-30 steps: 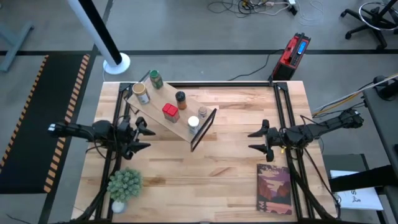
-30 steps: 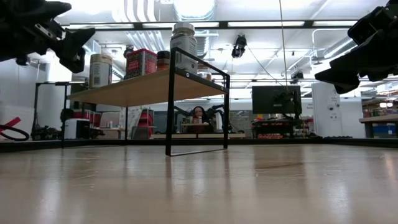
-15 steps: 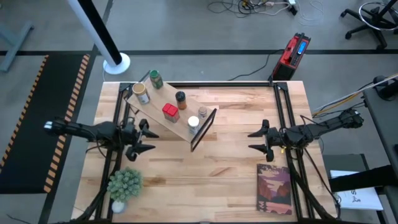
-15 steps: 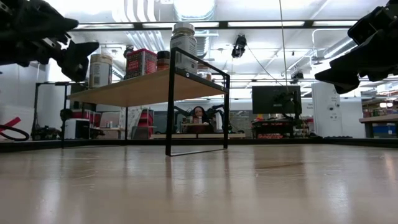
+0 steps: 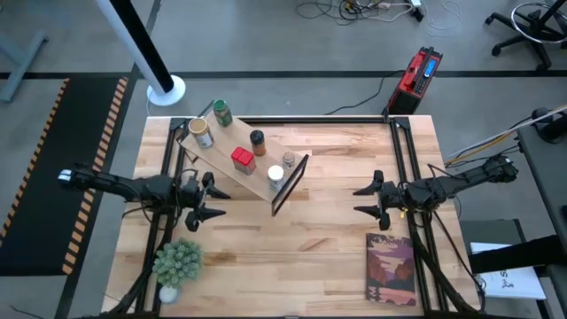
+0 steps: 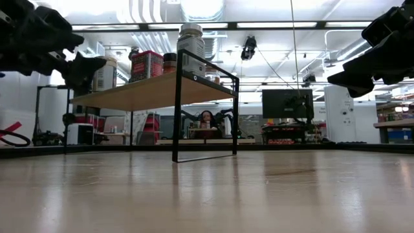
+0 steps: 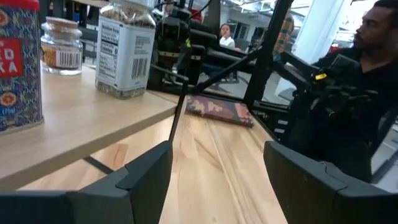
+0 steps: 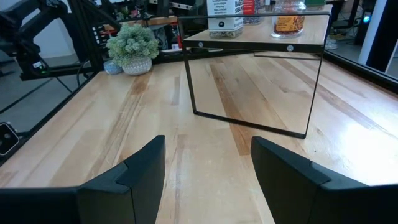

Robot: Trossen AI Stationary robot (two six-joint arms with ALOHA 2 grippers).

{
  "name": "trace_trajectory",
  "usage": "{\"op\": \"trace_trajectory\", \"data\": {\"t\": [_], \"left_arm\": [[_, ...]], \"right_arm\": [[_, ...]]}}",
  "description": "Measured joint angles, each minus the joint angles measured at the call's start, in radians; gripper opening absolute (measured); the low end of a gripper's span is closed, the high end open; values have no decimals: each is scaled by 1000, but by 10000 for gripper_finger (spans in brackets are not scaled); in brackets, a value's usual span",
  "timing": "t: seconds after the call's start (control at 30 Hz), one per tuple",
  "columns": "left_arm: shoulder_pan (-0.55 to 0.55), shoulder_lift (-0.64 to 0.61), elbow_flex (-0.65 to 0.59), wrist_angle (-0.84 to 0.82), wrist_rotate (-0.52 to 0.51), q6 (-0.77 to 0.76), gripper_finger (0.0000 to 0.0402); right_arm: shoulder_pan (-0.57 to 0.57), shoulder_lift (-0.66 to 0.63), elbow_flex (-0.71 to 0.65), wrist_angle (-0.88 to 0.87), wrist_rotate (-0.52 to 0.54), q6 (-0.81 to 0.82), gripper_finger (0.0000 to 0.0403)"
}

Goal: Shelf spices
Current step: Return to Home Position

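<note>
- Pale wood plank of the shelf (image 5: 227,142) runs slantwise across the far-left part of the tabletop (image 5: 328,230). Its thin black frame (image 5: 291,184) closes the end nearest the middle.
- All six spices stand on the plank, none on the tabletop.
- At the far end are the green-lidded jar (image 5: 221,112) and the tan-topped jar (image 5: 202,133).
- Mid-plank are the dark-lidded brown jar (image 5: 257,140) and the red tin (image 5: 242,159).
- At the frame end, the white-lidded jar (image 5: 275,175) stands just beside the small silvery-topped jar (image 5: 289,159).
- The low view shows every container upright. The tan-topped jar is partly hidden there behind my left arm.
- My left fingers (image 7: 146,177) are spread apart and hold nothing. They hang above the left side of the tabletop, near the shelf's front edge, between it and the potted plant (image 5: 177,263). They touch nothing.
- My right fingers (image 8: 146,168) are likewise parted and empty. They hang over the right side of the tabletop, well apart from the shelf and pointing toward it.
- A book (image 5: 391,268) lies flat at the near-right corner.
- A person in dark clothing (image 7: 367,62) shows beyond the tabletop in the left wrist view.
</note>
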Motion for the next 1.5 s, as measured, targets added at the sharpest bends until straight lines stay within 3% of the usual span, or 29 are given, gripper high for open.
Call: {"op": "trace_trajectory", "data": {"t": [0.9,1.5], "left_arm": [[0,113,0,0,0,0,225],[0,156,0,0,0,0,245]], "right_arm": [[0,0,0,0,0,0,213],[0,0,0,0,0,0,213]]}}
